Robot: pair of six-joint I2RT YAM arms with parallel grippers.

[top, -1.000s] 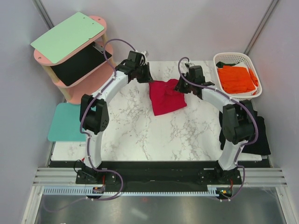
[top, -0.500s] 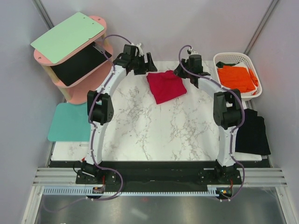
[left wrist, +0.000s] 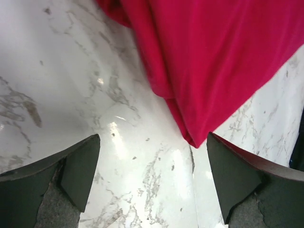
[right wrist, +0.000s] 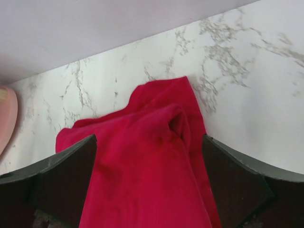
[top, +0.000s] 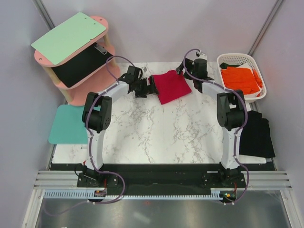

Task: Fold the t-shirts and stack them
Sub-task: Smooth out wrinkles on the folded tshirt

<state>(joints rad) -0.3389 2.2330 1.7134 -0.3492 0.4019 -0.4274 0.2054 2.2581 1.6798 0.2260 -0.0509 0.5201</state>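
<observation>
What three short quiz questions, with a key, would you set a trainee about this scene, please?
1. True or false: the red t-shirt lies in the white basket.
2. What does the left gripper hold? A: the red t-shirt. B: the white basket. C: nothing.
3. Fill in: the t-shirt at the right edge of the table is ___.

Key
1. False. It lies on the table, at the far side; the basket holds the orange t-shirt.
2. C. The gripper is open over bare marble, with the red cloth just ahead of it.
3. Black: the black t-shirt.
</observation>
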